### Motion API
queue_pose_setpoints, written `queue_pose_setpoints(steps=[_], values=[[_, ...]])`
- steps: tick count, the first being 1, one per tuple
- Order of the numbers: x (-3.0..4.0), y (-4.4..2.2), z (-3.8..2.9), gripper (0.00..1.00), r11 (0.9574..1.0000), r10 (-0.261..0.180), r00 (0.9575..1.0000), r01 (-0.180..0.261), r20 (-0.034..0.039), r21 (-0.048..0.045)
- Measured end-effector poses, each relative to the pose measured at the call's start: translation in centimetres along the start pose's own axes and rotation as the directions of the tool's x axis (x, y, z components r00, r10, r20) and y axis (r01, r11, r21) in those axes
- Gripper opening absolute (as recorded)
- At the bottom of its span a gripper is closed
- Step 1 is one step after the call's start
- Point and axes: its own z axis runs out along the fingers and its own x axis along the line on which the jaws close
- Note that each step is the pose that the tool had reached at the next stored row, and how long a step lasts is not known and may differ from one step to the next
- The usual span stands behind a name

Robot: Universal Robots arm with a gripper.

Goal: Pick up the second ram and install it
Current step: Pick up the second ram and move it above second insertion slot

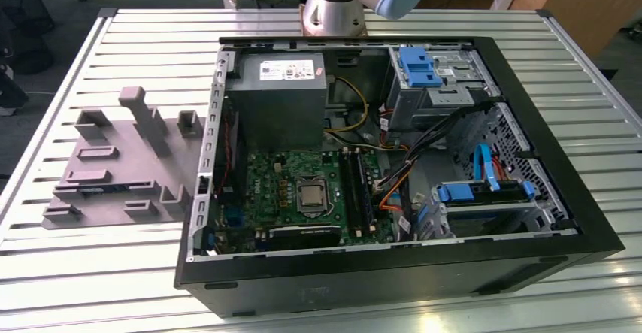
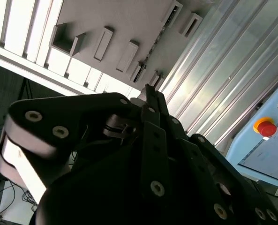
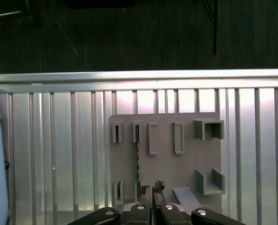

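The second ram point(image 3: 138, 161) is sitting on edge in the grey holder plate point(image 3: 167, 168), bridging two of the plate's slotted blocks (a thin dark line from above). Nothing is touching it. The plate is lying on the slatted metal table point(image 1: 150, 47), just beside the open computer case point(image 1: 561, 220) on the exterior view's left.

The gripper point(image 2: 150, 91) is hanging above the plate and looking straight down on it. In the second wrist view its fingers are lying drawn together, with no more than a seam between them and nothing in their hold. The first wrist view is putting the tips over the plate near one end of the stick, and clearly apart from it.

So the step in hand is looking like the approach to the pick. The stick is not yet grasped, and the motherboard point(image 1: 291, 190) inside the case is waiting well off to the side. A grasp here is calling for the fingers to be parted wider than the board's thin section. They also need squaring to its flat faces and centring along its length, so that it is lifting out of both blocks evenly rather than tilting or jamming.
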Motion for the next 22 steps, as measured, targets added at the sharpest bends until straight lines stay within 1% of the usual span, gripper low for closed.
queue_pose_setpoints(steps=[1, 2, 13, 15, 20, 21, 22], values=[[0.0, 0.0, 0.02, 0.17, 1.0, 0.0, 1.0, 0.0, 0.0, -0.0001], [0.0, 0.0, 0.04, 0.11, 1.0, 0.0, 1.0, 0.0, 0.0001, 0.0], [0.01, 0.0, 0.24, 0.12, 1.0, 0.0, 1.0, 0.0, 0.0006, 0.0], [0.01, 0.0, 0.28, 0.24, 1.0, 0.0, 1.0, 0.0, 0.0007, -0.0001], [0.01, 0.0, 0.37, 0.24, 1.0, 0.0, 1.0, 0.0, 0.001, 0.0], [0.01, 0.0, 0.39, 0.25, 1.0, 0.0, 1.0, 0.0, 0.001, -0.0001], [0.01, 0.0, 0.41, 0.31, 1.0, 0.0, 1.0, 0.0, 0.0011, 0.0]])
